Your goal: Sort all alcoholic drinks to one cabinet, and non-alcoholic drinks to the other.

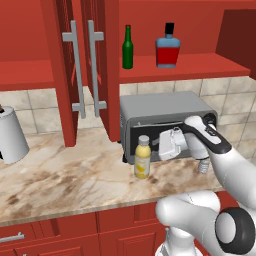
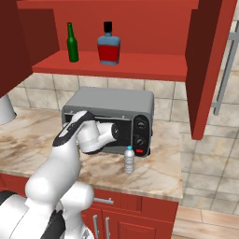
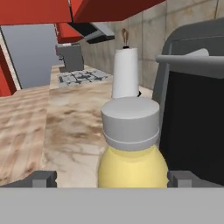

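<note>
**Marble Counter: Gripper Positioned at the Juice Bottle**

Marble-patterned stone is forming the counter (image 1: 65, 175), and the pale-yellow juice bottle (image 1: 142, 158) is standing upright on it, just in front of the grey toaster oven (image 1: 165, 120). The gripper (image 3: 112, 178) is sitting level with the upper part of this bottle, with its jaws standing wide apart. In the hand view, one dark fingertip is showing on each side of the bottle's yellow body, and neither one is touching it (the grey-white cap is rising between them).

The clear water bottle (image 2: 129, 159) is standing upright on the counter near the oven's control knobs, apart from the juice bottle.

The open wall cabinet (image 1: 200, 67) above the oven is holding both alcoholic drinks on its red shelf. The green glass bottle (image 1: 128, 48) is standing to the left of the square red-and-blue bottle (image 1: 167, 47), and the two are standing near each other without touching.

The cabinet doors with two silver bar handles (image 1: 85, 70) are hanging to the left of that shelf. A white paper towel roll (image 1: 11, 135) is standing at the far left of the counter.
</note>
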Robot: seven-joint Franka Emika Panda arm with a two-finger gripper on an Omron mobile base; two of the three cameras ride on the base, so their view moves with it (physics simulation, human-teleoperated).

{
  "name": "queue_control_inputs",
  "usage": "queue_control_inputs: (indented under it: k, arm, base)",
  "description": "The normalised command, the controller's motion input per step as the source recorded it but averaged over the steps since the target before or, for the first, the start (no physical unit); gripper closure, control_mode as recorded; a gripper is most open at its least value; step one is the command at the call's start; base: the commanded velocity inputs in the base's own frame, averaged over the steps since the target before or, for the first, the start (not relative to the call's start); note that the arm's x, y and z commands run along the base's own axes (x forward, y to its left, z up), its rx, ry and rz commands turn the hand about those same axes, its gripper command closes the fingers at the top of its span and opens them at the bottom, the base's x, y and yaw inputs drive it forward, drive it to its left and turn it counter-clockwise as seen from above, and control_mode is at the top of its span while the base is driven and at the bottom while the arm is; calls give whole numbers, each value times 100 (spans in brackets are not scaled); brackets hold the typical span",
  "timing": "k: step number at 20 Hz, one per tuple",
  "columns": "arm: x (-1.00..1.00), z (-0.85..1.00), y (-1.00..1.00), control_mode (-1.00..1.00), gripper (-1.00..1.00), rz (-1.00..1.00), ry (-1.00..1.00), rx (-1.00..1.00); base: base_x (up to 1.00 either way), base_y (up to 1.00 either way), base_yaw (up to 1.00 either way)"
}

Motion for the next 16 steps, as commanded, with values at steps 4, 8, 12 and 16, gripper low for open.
queue_control_inputs:
  k: [4, 8, 12, 16]
  arm:
    - [10, 0, 2, -100, -100, 3, 0, 0]
    - [14, 0, 0, -100, -100, 0, 0, 0]
    - [12, 0, 0, -100, -100, 0, 0, 0]
    - [8, 0, 1, -100, -100, 0, 0, 0]
  base:
    - [0, 0, 0]
    - [0, 0, 0]
    - [0, 0, 0]
    - [0, 0, 0]
